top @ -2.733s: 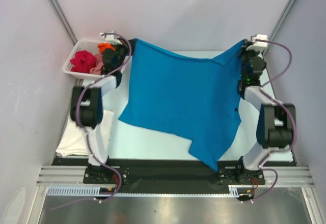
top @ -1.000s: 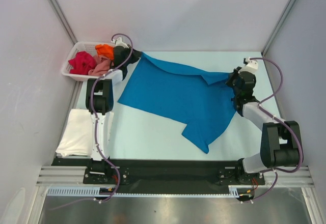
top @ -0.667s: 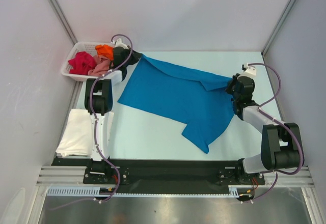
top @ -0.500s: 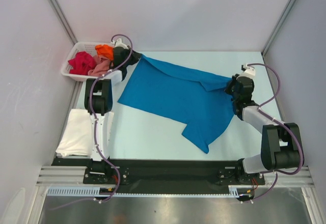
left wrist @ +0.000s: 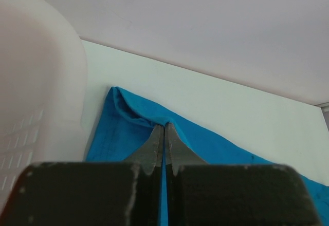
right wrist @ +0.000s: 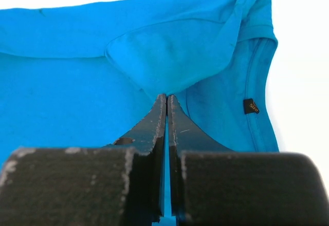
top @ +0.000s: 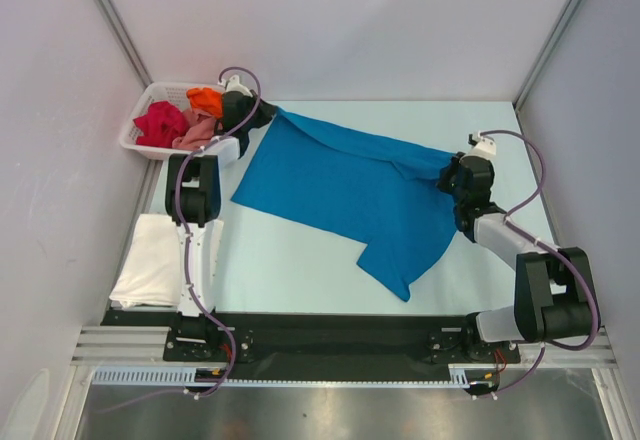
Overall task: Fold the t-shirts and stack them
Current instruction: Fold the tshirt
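The left tool [top: 265, 112] and right tool [top: 446, 170] each pinch the blue t-shirt [top: 340, 195], which lies between them, upper left to middle right.

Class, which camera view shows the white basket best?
The top external view: the white basket is seen nearly whole, holding a crimson shirt, an orange shirt and a pink shirt. The left wrist view catches only a blurred stretch of its wall; the right wrist view shows none of it.
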